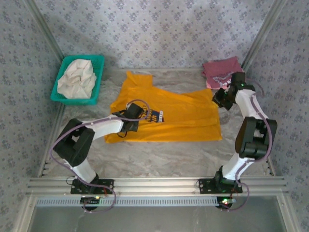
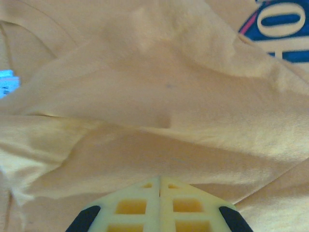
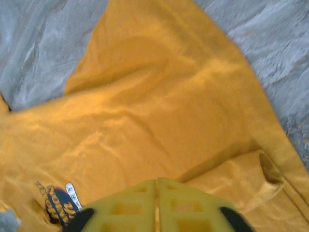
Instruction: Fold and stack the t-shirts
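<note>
Mustard-yellow cotton t-shirt with dark blue chest print [image 1: 183,113] lies mid-table, partly folded. Left gripper [image 2: 159,183] shows pads pressed together at the cloth, right gripper is nearly closed above it (pinching fabric or not, we cannot tell). We judge the risk to be a thin pinch slipping and the fold collapsing. The shirt's far right corner is near the folded maroon t-shirt [image 1: 219,71], and there is open room on the near side.

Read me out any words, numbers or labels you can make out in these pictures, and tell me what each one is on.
Dark blue round chest print on the mustard-yellow cotton t-shirt: yellow lettering, cut off or blurred in every view; unreadable.
Folded maroon t-shirt: white lettering, too small to read.
Pale blue tag against the yellow cloth: blurred.
No text can be quoted for certain.
</note>
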You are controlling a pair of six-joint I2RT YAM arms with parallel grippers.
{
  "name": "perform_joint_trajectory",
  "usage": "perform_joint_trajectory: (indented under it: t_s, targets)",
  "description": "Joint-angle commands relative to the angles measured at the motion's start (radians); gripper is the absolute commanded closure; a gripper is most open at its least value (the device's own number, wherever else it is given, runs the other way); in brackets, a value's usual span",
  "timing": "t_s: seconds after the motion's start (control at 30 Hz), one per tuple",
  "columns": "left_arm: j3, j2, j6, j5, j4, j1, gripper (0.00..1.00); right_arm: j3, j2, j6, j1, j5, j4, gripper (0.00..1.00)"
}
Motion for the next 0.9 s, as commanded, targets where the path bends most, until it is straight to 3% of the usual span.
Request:
perform_joint_trajectory:
  t_s: [0.0,0.27,0.87]
  targets:
    - [-0.002,-0.084,0.025,0.007,0.011,0.026,0.93,-0.172,-0.1,0.031,0.014,-0.034,0.049,1.0]
    - [-0.027,-0.061,0.02,0.11,0.052,0.029,0.99,-0.414,-0.15,0.05,-0.031,-0.008,0.083,1.0]
    - [-0.066,0.083,0.007,0.075,0.125,0.025,1.0,-0.314,0.049,0.088,-0.045,0.051,0.254,1.0]
